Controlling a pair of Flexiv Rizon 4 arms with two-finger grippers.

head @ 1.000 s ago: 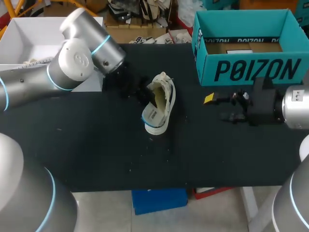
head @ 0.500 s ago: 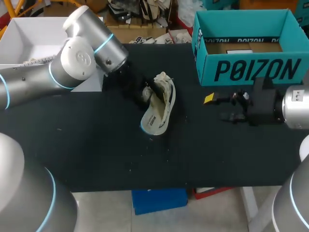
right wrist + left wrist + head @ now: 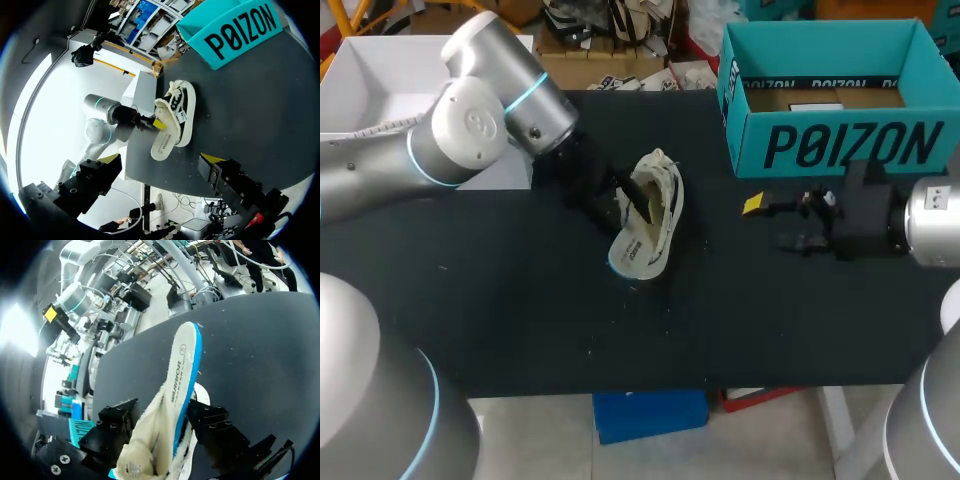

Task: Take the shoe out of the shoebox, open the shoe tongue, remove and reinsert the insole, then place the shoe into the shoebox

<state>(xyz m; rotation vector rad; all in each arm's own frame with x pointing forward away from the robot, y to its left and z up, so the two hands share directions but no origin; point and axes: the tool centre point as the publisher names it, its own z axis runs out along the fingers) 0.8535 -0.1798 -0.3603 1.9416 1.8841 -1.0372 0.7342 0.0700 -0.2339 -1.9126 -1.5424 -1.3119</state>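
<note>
Drawn further out of the white-and-black sneaker (image 3: pixel 667 192) lying on the black desk (image 3: pixel 520 300), the cream, blue-edged foam insole (image 3: pixel 639 250) looks light and floppy, best pinched across its width, as my clenched left hand (image 3: pixel 162 426) does.

In the head view the end of our left tool (image 3: pixel 632 203) is lost in the shoe (image 3: pixel 665 205); we cannot tell its grip. In the left wrist view the insole (image 3: pixel 177 385) hides most of the shoe.

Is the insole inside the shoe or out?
Partly out: the fleecy white insole sticks out of the white-and-black shoe, pinched between the left fingers.
</note>
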